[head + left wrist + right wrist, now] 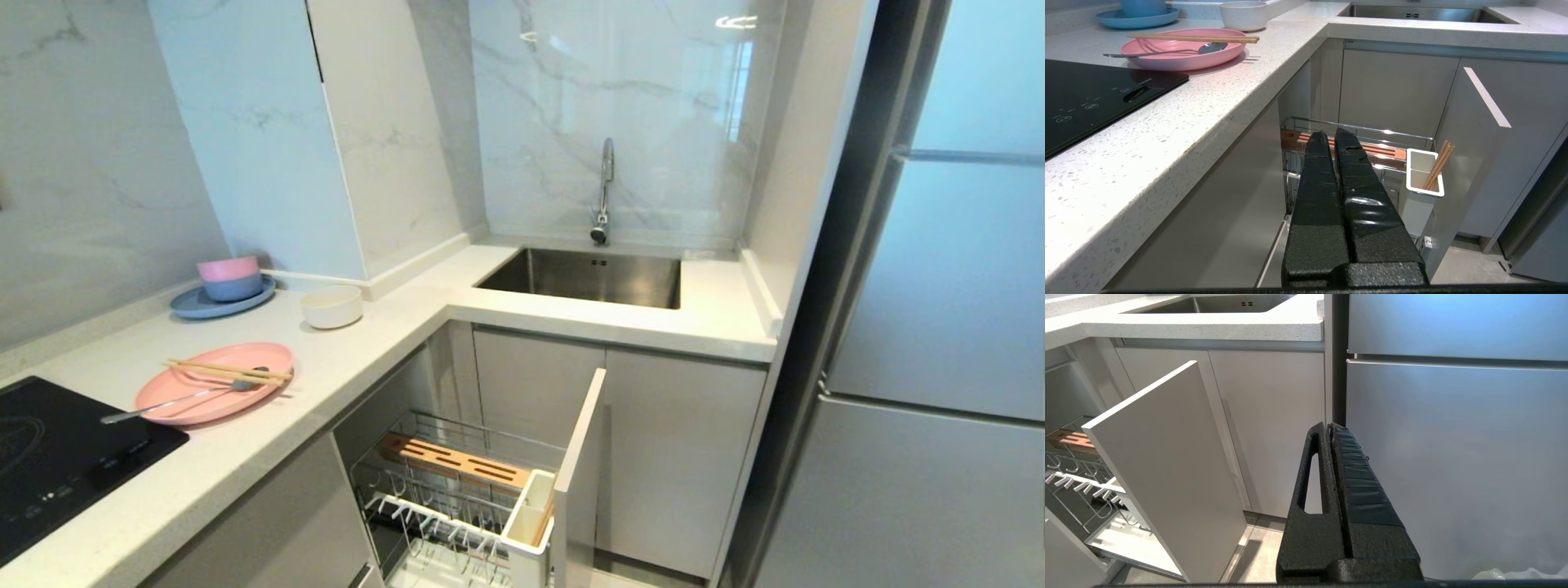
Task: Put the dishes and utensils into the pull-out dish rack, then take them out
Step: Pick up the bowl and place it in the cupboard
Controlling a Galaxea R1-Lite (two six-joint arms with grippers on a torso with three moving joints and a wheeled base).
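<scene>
The pink plate (273,353) (1180,62) lies on the counter with the wooden chopsticks (229,371) (1192,38) and the metal spoon (175,400) (1151,53) across it. The cream bowl (331,306) (1244,15) stands behind it. The pull-out dish rack (457,461) (1355,130) is drawn out under the counter, its wire slots bare. More chopsticks (1438,165) lean in its white utensil cup (526,506) (1419,196). My left gripper (1329,136) hangs shut and empty in front of the rack. My right gripper (1329,426) is shut and empty, low before the fridge door. Neither arm shows in the head view.
A blue plate with stacked pink and blue bowls (222,298) sits at the counter's back. A black hob (57,457) is at the near left, the steel sink (596,278) and tap (604,192) in the corner. The rack's front panel (580,457) (1167,465) juts out; a fridge (939,327) stands on the right.
</scene>
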